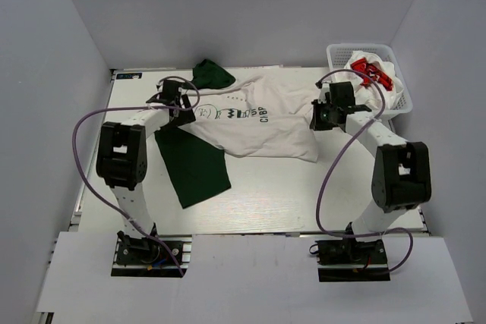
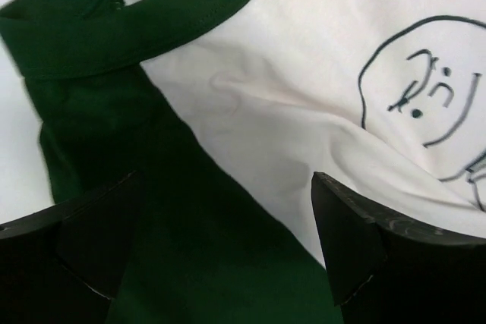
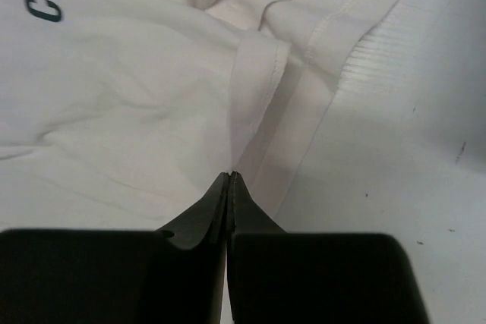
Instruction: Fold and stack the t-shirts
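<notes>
Table (image 1: 304, 195) bears the t-shirt (image 1: 266, 123), hem pinched in right jaws, left jaws agape over shoulder seam.

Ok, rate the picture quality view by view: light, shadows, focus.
Top external: even, diffuse light, only faint shadows on the table, the white and green t-shirt sharp, no glare. Left wrist: the line drawing crisp, the open left gripper a dark, soft-edged shape at the bottom. Right wrist: the hem in focus, the shut right gripper nearly black, detail lost.

White t-shirt (image 1: 266, 128), dark green sleeves (image 1: 194, 166), black line drawing (image 2: 425, 96).
</notes>
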`<action>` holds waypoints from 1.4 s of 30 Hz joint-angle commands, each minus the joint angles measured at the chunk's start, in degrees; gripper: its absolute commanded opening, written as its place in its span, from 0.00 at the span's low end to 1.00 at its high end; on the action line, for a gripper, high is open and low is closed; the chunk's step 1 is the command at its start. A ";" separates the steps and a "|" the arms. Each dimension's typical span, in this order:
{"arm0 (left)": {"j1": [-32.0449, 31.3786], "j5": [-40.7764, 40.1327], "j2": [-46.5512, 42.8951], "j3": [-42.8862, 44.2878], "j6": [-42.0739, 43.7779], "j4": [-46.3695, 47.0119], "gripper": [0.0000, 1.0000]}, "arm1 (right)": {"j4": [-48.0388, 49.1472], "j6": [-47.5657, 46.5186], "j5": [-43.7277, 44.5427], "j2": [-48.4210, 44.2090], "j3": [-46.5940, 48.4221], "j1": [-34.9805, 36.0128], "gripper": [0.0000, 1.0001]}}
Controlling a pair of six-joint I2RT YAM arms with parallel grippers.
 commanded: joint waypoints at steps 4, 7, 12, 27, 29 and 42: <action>0.38 2.66 -13.62 -0.42 -2.85 -3.23 1.00 | -2.69 5.52 2.57 -7.67 -2.26 0.02 0.29; -1.02 4.08 -20.65 -3.48 -6.28 -5.69 1.00 | 0.11 9.05 5.22 -11.44 -7.35 -0.07 0.11; -1.03 12.15 -34.18 -19.47 -12.35 -6.31 1.00 | 5.04 10.46 5.74 -20.76 -12.21 -0.07 0.23; -1.03 20.79 -51.79 -45.41 -20.18 -14.31 1.00 | 2.32 18.63 7.15 -16.90 -18.35 -0.16 0.90; -1.03 22.36 -51.08 -48.05 -20.18 -12.91 1.00 | 2.58 18.90 7.33 -16.90 -18.53 -0.16 0.90; -3.40 29.31 -47.31 -57.46 -22.02 -5.34 0.23 | 2.14 21.00 12.77 -16.02 -17.57 -0.33 0.90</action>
